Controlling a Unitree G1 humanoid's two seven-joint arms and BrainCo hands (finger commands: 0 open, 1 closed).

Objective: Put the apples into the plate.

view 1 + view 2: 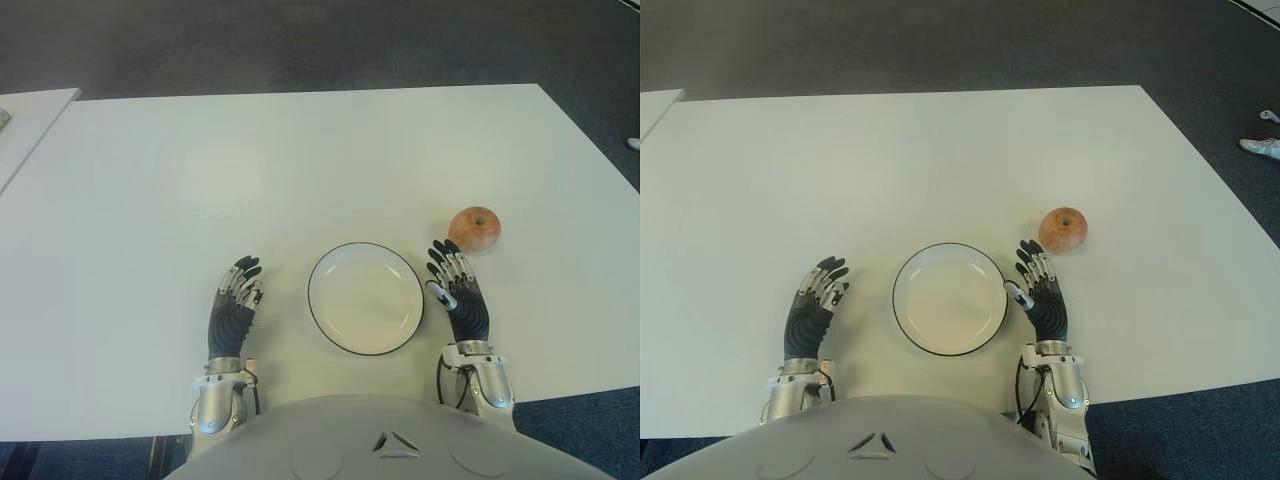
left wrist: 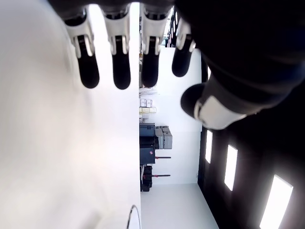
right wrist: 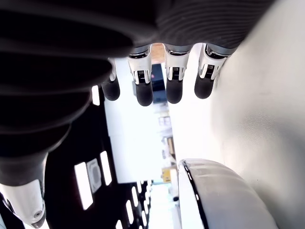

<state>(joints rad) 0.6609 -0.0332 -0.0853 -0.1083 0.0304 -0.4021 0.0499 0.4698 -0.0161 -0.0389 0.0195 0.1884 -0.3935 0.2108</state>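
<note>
One red-yellow apple (image 1: 475, 228) sits on the white table (image 1: 300, 160), just beyond and slightly right of my right hand (image 1: 452, 280). A white plate (image 1: 366, 298) with a thin dark rim lies between my two hands and holds nothing. My right hand shows at the plate's right edge, fingers extended and holding nothing; its fingertips (image 3: 143, 98) stop short of the apple. Left of the plate is my left hand (image 1: 240, 292), fingers (image 2: 121, 76) straight, nothing in it. Part of the plate's rim (image 3: 195, 195) shows in the right wrist view.
A second white table edge (image 1: 25, 125) shows at the far left. Dark carpet (image 1: 300, 45) lies beyond the table. A white shoe (image 1: 1258, 146) is on the floor at the far right.
</note>
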